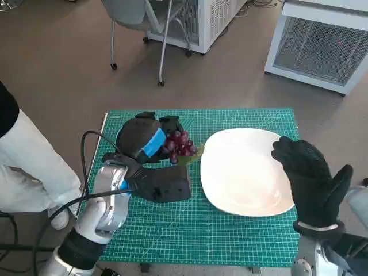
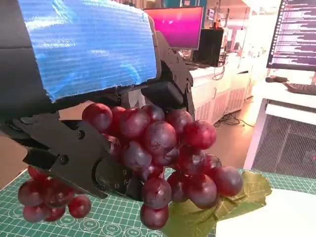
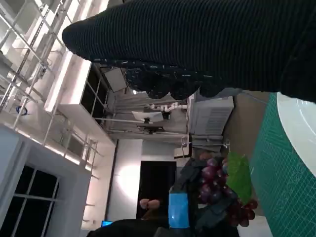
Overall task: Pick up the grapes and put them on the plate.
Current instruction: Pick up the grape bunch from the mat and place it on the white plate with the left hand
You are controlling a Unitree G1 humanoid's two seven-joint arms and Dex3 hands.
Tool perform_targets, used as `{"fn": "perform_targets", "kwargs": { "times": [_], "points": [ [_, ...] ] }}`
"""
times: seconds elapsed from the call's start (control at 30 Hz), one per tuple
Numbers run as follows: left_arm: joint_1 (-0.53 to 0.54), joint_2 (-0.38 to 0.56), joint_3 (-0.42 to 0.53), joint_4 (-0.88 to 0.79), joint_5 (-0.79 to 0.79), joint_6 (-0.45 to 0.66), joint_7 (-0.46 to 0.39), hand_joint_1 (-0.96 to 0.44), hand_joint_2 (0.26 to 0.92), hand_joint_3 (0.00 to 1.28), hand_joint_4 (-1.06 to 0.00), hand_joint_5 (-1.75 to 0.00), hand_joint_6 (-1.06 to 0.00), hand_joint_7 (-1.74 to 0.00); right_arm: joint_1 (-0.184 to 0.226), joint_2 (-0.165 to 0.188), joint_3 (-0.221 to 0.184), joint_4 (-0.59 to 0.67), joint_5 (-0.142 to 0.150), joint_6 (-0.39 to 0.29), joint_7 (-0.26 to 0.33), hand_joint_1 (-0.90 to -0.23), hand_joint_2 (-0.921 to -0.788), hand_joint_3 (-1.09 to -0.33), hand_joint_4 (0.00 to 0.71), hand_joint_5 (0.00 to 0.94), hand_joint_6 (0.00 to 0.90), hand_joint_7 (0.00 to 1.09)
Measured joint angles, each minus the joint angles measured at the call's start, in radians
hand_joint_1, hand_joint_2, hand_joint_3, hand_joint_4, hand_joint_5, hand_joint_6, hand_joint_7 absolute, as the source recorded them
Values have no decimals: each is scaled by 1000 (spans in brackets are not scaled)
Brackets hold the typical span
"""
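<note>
A bunch of dark red grapes (image 1: pixel 180 145) with a green leaf hangs just left of the white plate (image 1: pixel 244 172), above the green cutting mat (image 1: pixel 230 236). My left hand (image 1: pixel 144 144) grips the bunch from the side; in the left wrist view the grapes (image 2: pixel 158 158) hang between its black fingers (image 2: pixel 74 153) and the leaf (image 2: pixel 222 202) reaches the plate's rim. My right hand (image 1: pixel 310 172) hovers over the plate's right edge, fingers spread, holding nothing. The right wrist view shows the glove (image 3: pixel 197 44), the grapes (image 3: pixel 217 187) and the plate's rim (image 3: pixel 301 123).
White cabinets (image 1: pixel 322 43) stand beyond the table at the back and right, with a chair (image 1: pixel 144 34) on castors behind. A person's white-trousered leg (image 1: pixel 29 161) is at the left, close to my left arm. A black cable (image 1: pixel 86 172) loops over the left forearm.
</note>
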Motion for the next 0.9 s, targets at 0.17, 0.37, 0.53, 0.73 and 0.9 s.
{"fn": "perform_targets", "kwargs": {
  "times": [0.17,0.37,0.53,0.73,0.9],
  "points": [
    [7,-2,12,-19,1,-28,29,3,907,20,-782,-1190,-726,-929,0,0,0,0,0,0,0,-384,-921,-529,465,448,249,860],
    [5,-4,20,-26,1,-60,38,3,901,27,-784,-1186,-735,-923,0,0,-1,0,0,-1,0,-384,-921,-527,467,447,250,859],
    [3,-8,20,-26,-1,-72,26,3,903,43,-725,-1148,-721,-1059,0,0,-3,0,0,-2,0,-385,-921,-526,468,446,252,857],
    [-17,-33,18,-26,-11,-80,6,3,897,57,-740,-1205,-717,-983,0,0,-9,0,0,-2,0,-385,-921,-522,472,442,257,851],
    [-55,-73,2,-25,-8,-81,-10,3,895,53,-759,-1195,-713,-975,0,0,-11,-4,0,-2,0,-385,-921,-521,476,437,261,845]
  ]
}}
